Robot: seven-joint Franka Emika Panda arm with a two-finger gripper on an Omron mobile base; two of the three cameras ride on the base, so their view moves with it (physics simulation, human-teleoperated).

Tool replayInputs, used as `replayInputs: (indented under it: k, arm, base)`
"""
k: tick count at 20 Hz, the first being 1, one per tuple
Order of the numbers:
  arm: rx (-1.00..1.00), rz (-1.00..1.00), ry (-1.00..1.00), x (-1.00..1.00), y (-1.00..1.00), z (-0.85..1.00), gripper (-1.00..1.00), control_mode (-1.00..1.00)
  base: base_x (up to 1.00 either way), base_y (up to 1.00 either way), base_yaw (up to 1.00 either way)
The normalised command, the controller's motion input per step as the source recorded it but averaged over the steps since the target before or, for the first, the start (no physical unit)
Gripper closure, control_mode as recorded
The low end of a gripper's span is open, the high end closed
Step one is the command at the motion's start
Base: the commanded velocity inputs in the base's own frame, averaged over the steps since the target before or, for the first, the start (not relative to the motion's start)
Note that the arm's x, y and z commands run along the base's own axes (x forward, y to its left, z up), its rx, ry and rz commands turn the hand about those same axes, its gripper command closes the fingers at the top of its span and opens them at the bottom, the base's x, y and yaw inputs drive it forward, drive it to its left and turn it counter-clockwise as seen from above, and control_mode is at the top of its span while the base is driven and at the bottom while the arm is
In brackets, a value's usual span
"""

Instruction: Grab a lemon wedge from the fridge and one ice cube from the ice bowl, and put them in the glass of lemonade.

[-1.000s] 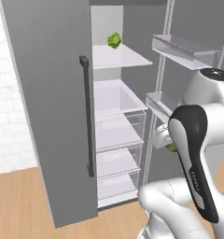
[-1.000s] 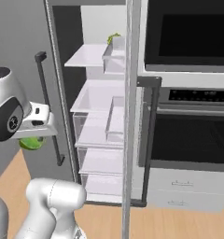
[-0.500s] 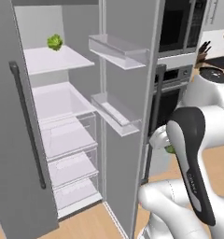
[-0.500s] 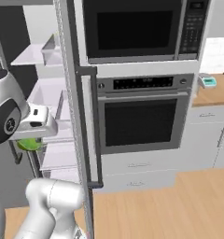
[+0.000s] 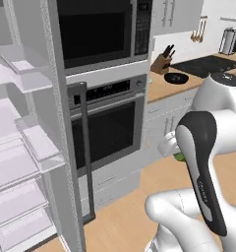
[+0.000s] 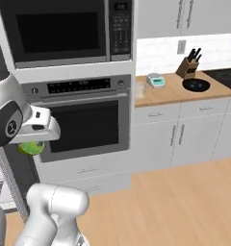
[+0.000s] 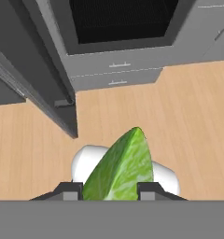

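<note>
While tool (image 7: 109,189) pinches veined, pointed lemon wedge (image 7: 121,168)

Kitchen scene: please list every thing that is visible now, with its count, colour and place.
lemon wedge: one, yellow-green, between the fingers of the hand
fridge: one, grey, door open, white shelves inside, at left
microwave: one, black, above the oven
oven: one, black front, beside the fridge
knife block: one, brown, on the counter
pan: one, black, on the counter
counter: one, wood-coloured, over white cabinets
floor: wooden
hand: one, shut on the lemon wedge
</note>
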Motion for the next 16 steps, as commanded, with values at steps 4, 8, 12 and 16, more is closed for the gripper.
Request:
replayInputs:
  k: [4, 8, 12, 16]
  arm:
    - [0.0, 0.0, 0.0, 0.0, 0.0, 0.0, 1.0, 1.0]
    - [0.0, 0.0, 0.0, 0.0, 0.0, 0.0, 1.0, 1.0]
    - [0.0, 0.0, 0.0, 0.0, 0.0, 0.0, 1.0, 1.0]
    - [0.0, 0.0, 0.0, 0.0, 0.0, 0.0, 1.0, 1.0]
  base:
    - [1.0, -1.0, 0.12]
    - [1.0, -1.0, 0.2]
    - [1.0, -1.0, 0.26]
    - [0.88, -1.0, 0.27]
